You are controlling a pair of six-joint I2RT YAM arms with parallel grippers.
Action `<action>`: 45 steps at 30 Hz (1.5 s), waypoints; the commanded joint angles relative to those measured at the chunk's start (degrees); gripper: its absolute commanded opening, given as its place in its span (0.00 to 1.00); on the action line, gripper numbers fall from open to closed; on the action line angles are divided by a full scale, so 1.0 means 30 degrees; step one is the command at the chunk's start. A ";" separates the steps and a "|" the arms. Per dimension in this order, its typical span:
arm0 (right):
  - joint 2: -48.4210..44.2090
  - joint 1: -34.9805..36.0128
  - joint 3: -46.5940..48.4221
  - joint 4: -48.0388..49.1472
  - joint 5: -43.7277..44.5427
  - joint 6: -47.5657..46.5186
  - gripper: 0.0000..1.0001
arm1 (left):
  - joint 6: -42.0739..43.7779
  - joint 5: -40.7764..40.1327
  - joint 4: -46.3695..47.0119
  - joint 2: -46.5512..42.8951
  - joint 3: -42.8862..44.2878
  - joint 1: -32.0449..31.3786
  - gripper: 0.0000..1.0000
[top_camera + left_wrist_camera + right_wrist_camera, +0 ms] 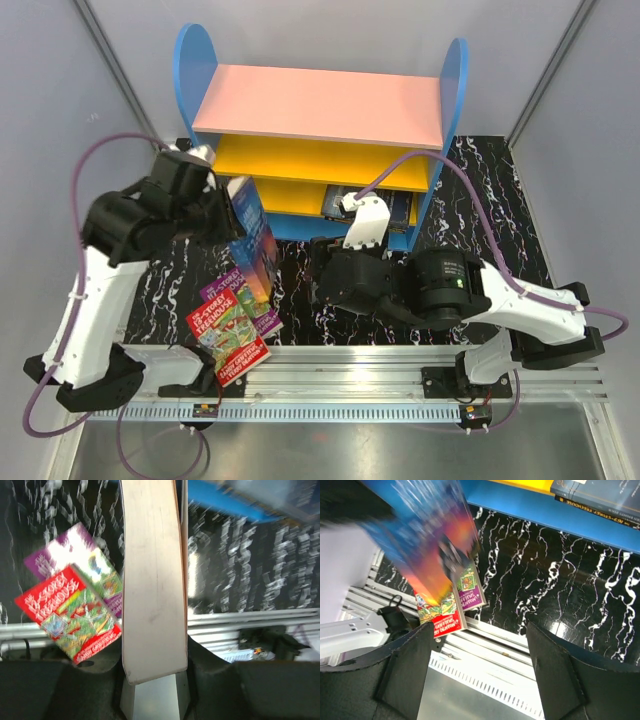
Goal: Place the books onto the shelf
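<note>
**Risks.** The left end effector [228, 212] is gripping the blue-orange book [252, 238] by one edge only, so the book is hanging tilted above the left half of the surface [500, 200]. The wrist view shows its page block standing between the fingers. With that narrow hold, I judge that the book could pivot, fan open or slip out on the way in. It could also catch on the front edge of a yellow board or on the left side panel of the shelf [320, 105].

The right arm is lying across the middle of the surface, directly before the lower boards. A straight run to the shelf's right half is therefore risking contact between the two arms. Two dark books [380, 205] are already lying flat on the lower yellow board, toward its right end. The right arm is working close enough to disturb them.

**Pose.** The left arm is rising from the near-left corner, with its elbow thrown out toward the left edge and its wrist turned in toward the shelf. The right arm is reaching from the near-right corner, with its forearm low. The right end effector [480, 630] is standing wide, with nothing between its fingers.

**Task items.** The shelf is standing at the far edge. The red book [230, 345] is overlapping the purple book [240, 295], and both are waiting by the near edge, left of centre.
</note>
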 commanded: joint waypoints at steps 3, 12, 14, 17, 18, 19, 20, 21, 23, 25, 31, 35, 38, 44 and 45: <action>-0.1608 -0.0047 -0.0946 -0.3492 0.1460 0.1497 0.82 | 0.2895 0.0421 -0.0956 0.1308 0.9456 -0.0068 0.00; -0.3571 -0.0076 -0.2763 -0.4870 0.1668 0.3110 0.82 | 0.5358 0.1138 0.5387 -0.1690 0.9366 -0.0097 0.00; -0.3776 -0.0047 -0.2998 -0.5190 0.1638 0.3286 0.82 | 0.5680 0.0370 0.7554 -0.2522 0.7926 -0.0097 0.00; -0.4069 -0.0076 -0.3437 -0.5339 0.1579 0.3609 0.82 | 0.6850 -0.0805 0.8994 -0.2322 0.8152 -0.0068 0.00; -0.4157 -0.0076 -0.3699 -0.5252 0.1550 0.3580 0.82 | 0.7550 -0.0863 0.9350 -0.2059 0.8733 -0.0068 0.00; -0.4245 -0.0047 -0.3818 -0.5135 0.1521 0.3522 0.82 | 0.7876 -0.0835 0.9730 -0.1360 0.9087 -0.0068 0.00; -0.4420 -0.0076 -0.3906 -0.5018 0.1521 0.3492 0.82 | 0.8227 -0.0747 1.0401 -0.1005 0.9410 -0.0097 0.00; -0.4480 -0.0076 -0.3994 -0.4959 0.1462 0.3376 0.82 | 0.8550 -0.0891 1.0611 -0.0596 1.0515 -0.0068 0.00; -0.4568 -0.0047 -0.4199 -0.5075 0.1433 0.3346 0.82 | 0.9546 -0.0951 1.1431 0.0635 1.1518 -0.0068 0.00; -0.4714 -0.0047 -0.4578 -0.5250 0.1404 0.3550 0.82 | 1.0425 -0.1068 1.2453 0.1077 1.2138 -0.0068 0.00; -0.6002 -0.0076 -0.6190 -0.5514 0.0906 0.4604 0.81 | 1.2740 -0.2884 1.6761 0.2511 1.2486 -0.0097 0.00; -0.7057 -0.0076 -0.7099 -0.5514 0.0438 0.5131 0.81 | 1.3970 -0.5309 1.7994 0.4473 1.4246 -0.0097 0.00; -0.7439 -0.0047 -0.7684 -0.5485 0.0145 0.5453 0.80 | 1.5492 -0.6047 1.8962 0.5411 1.4333 0.0106 0.00; -0.7440 -0.0047 -0.7832 -0.5486 0.0026 0.5748 0.80 | 1.4622 -0.6107 1.8145 0.6936 1.4717 0.1830 0.00; -0.7381 -0.0076 -0.7832 -0.5514 0.0026 0.5748 0.80 | 1.4212 -0.6021 1.7823 0.7025 1.4745 0.2242 0.00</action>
